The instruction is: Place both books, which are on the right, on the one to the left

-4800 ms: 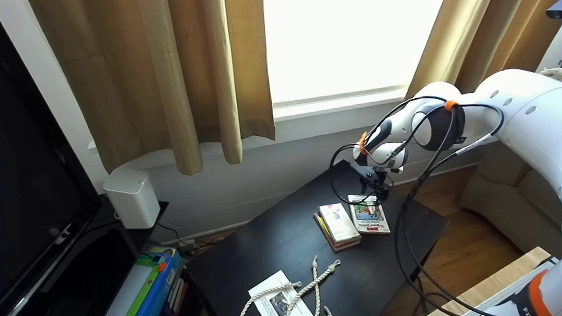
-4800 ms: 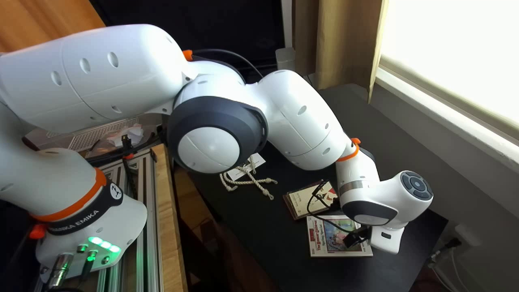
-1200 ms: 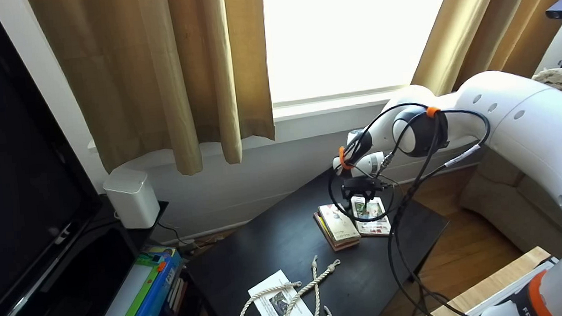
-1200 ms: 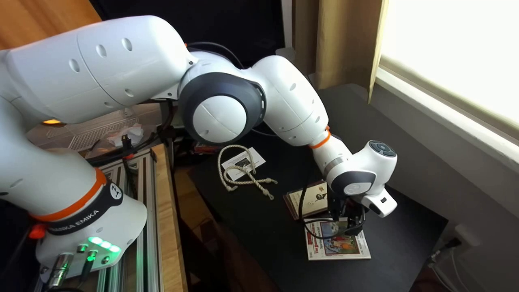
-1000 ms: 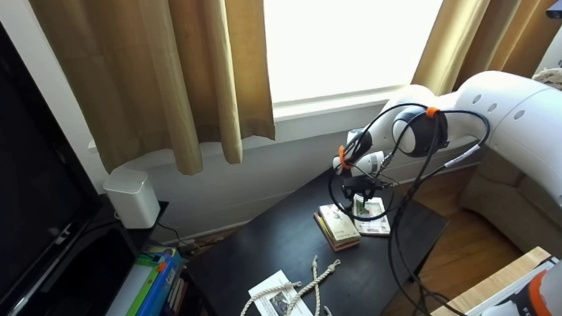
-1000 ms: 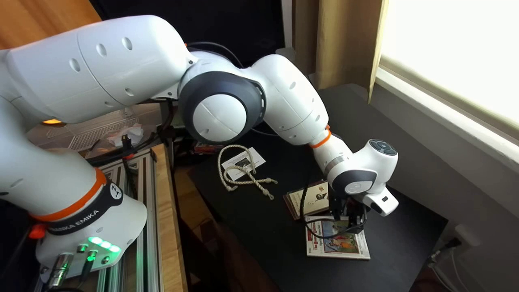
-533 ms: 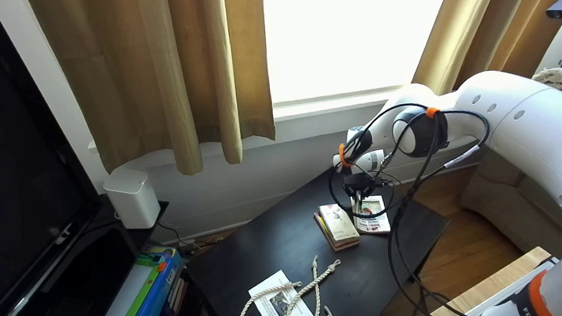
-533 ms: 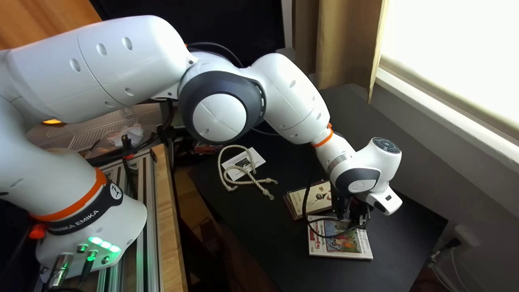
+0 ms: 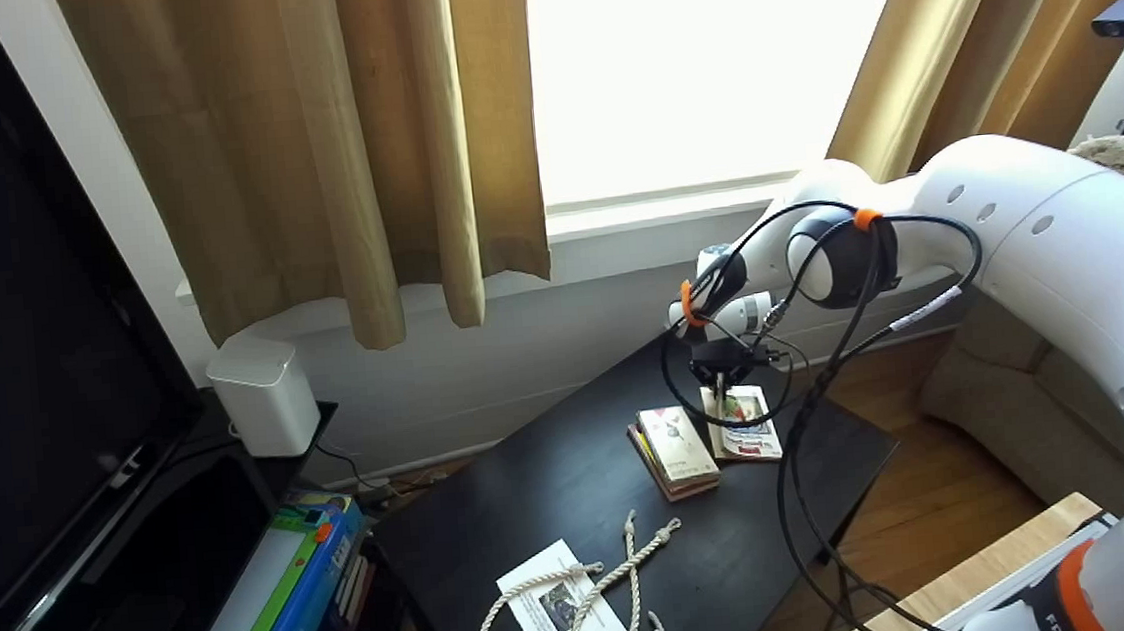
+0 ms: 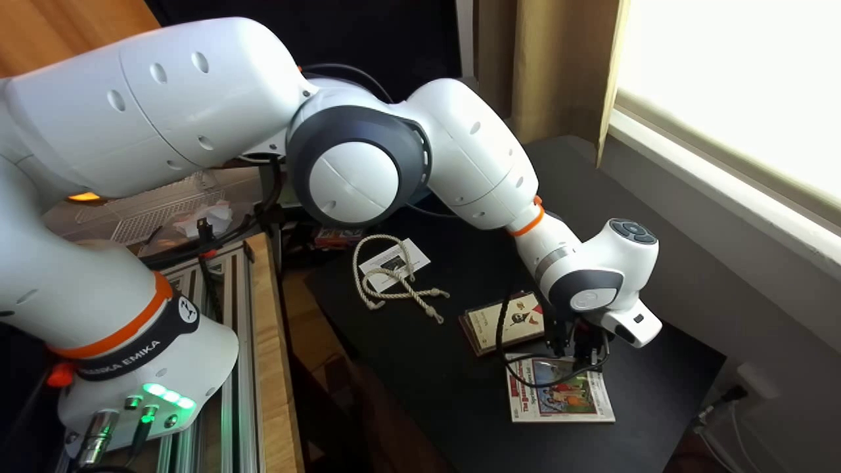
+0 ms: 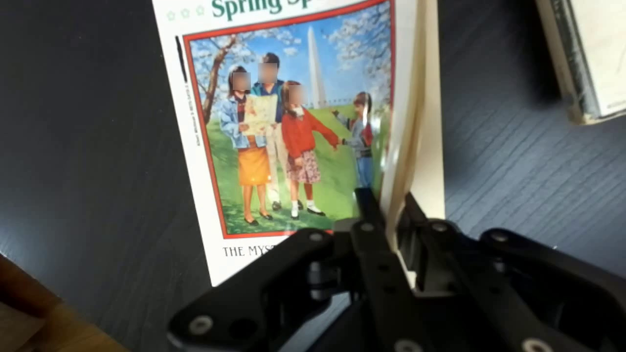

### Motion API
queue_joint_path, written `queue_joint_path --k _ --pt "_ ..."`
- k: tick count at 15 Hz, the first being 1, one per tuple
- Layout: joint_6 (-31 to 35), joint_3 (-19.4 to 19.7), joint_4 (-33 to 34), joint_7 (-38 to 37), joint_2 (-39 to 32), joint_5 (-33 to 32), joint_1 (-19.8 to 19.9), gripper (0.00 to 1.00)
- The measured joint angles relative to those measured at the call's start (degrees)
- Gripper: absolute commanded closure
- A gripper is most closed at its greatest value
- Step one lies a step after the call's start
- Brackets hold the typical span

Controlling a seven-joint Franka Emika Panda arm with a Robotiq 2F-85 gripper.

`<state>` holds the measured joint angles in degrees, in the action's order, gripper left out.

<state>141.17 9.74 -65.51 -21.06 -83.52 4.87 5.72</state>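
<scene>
Your claw (image 11: 389, 208) pinches the illustrated book (image 11: 293, 146) by its curled edge. The stack (image 9: 678, 447) looks part-built; you have this book to add.

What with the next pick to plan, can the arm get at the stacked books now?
Probably not yet: the gripper pinches a raised edge of the illustrated book, though nothing lies on the stacked books.
</scene>
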Motion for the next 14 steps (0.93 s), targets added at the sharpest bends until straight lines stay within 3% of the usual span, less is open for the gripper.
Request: queue_joint_path --k 8,14 --pt "5.54 -0.41 -8.49 3.25 6.97 0.00 -0.71 0.96" --pt "6.15 -0.69 -16.38 3.94 14.23 0.00 -2.13 0.96"
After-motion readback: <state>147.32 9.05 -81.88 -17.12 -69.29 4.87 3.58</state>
